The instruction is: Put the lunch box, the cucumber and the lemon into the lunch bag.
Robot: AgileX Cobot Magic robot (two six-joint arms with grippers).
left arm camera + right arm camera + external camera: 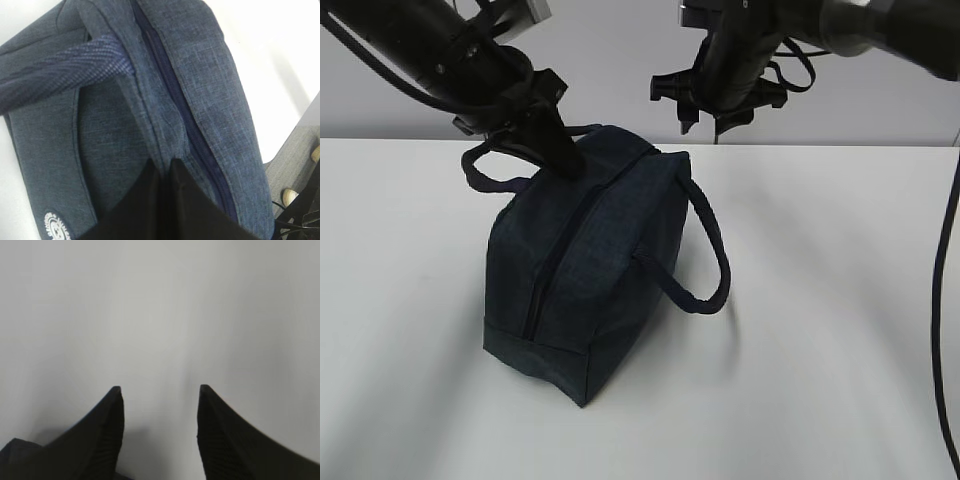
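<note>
Bag [605, 270] stands on the white table [820, 330], a little left of centre, one short end turned toward the camera. Top zipper [555, 255] runs along its ridge and looks closed from end to end. One loop handle [705, 255] hangs out to the right side; the other handle [490, 170] arches at the far left end.

Left gripper [560, 160] presses down at the far end of the bag's top, right by the zipper line. In the left wrist view its jaws are clenched on a fold of the bag's fabric beside the zipper. A round white logo [56, 226] shows on the bag's side.

Right gripper [705, 125] hangs above the table behind the bag, clear of it. Its two fingers [107, 430] stand apart, nothing between them, plain table below.

Lunch box, cucumber and lemon: not visible in any view.
</note>
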